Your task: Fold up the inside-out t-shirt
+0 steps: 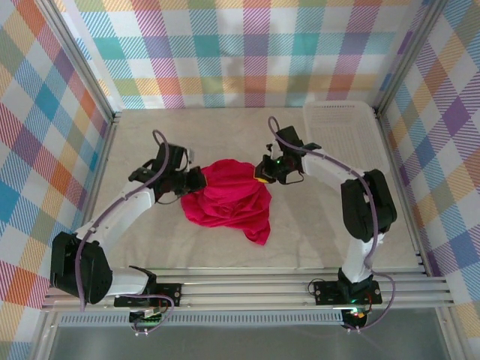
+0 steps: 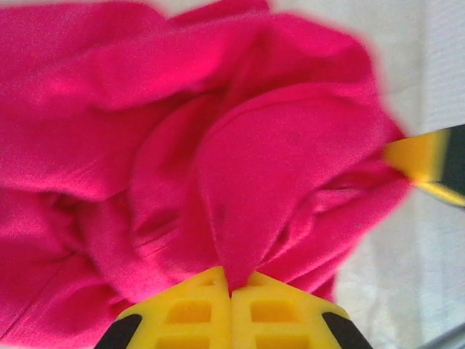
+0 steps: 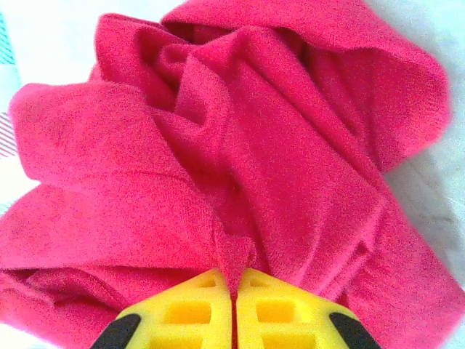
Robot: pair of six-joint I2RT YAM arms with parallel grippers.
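The inside-out t-shirt point(image 1: 229, 199) is a crimson cloth heap bunched in the middle of the table. My left gripper point(image 1: 199, 180) is at its left edge and is shut on a pinched fold of the t-shirt point(image 2: 240, 218), the cloth running up from between the yellow fingers point(image 2: 196, 309). My right gripper point(image 1: 261, 172) is at the heap's upper right edge, also shut on a pinch of the t-shirt point(image 3: 240, 196) between its yellow fingers point(image 3: 280, 309). In the left wrist view, the right gripper's yellow tip point(image 2: 418, 160) pokes in at the right. The white tag is hidden.
A white ridged tray point(image 1: 341, 124) lies at the table's back right corner. Plaid walls close in the left, back and right sides. Pale table surface point(image 1: 150, 247) shows around the heap, and a metal rail point(image 1: 247, 289) runs along the near edge.
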